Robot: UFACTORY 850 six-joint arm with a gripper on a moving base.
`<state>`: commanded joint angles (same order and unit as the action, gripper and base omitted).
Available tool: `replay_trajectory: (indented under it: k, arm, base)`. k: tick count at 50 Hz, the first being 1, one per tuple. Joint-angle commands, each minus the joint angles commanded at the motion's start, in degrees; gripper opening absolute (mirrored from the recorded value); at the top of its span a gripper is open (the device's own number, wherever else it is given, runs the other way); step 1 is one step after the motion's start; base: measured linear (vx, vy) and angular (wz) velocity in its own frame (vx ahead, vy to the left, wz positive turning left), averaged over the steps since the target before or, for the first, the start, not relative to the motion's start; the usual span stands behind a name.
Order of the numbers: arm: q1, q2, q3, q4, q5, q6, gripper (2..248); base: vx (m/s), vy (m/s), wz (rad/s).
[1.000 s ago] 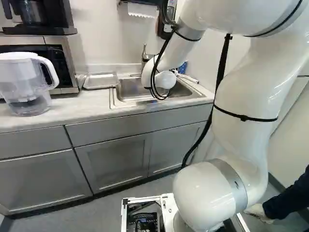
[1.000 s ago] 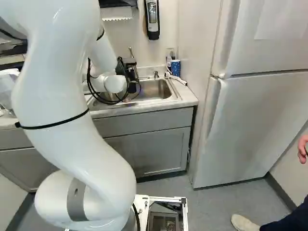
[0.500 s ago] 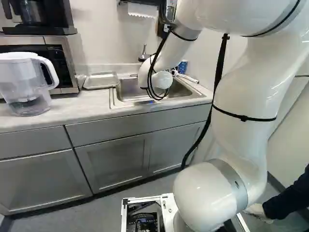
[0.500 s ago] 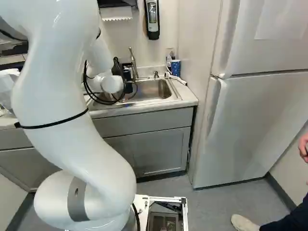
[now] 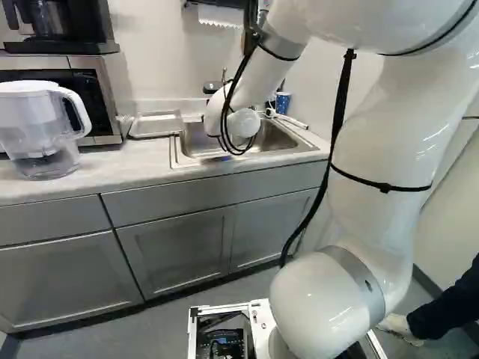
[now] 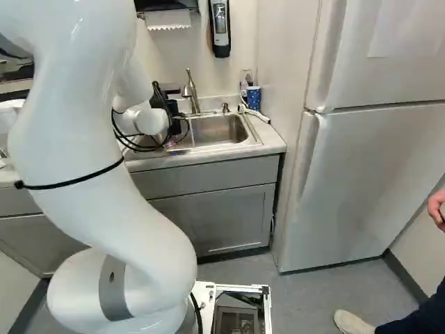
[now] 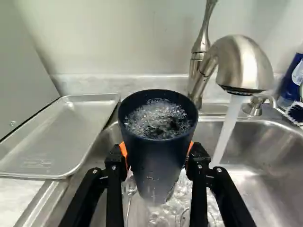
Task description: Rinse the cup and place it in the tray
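Cup's inner bottom was hidden under bubbling water. Objects in the sink were blurred by splash, unidentifiable. Wrist view's edge cut off tray and blue bottle. Left base view: arm hid the cup.

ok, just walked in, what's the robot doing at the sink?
Its gripper has the dark cup clamped between orange pads, mouth up over the sink. The cup holds bubbly water. The faucet is running, its stream falling beside the cup, not into it. The tray sits beside the sink; the cup isn't in it yet.
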<state>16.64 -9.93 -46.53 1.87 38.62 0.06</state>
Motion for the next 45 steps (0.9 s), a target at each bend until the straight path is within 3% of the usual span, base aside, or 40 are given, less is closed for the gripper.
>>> replay_trajectory:
  k: [11, 45]
  arm:
    - [1.6, 0.4, -1.0, 0.0, -0.1, 0.0, 125]
    - [3.7, 2.3, -3.3, 0.0, -3.6, 0.0, 125]
  base:
    - [0.000, 0.000, 0.000]
    - [0.000, 0.000, 0.000]
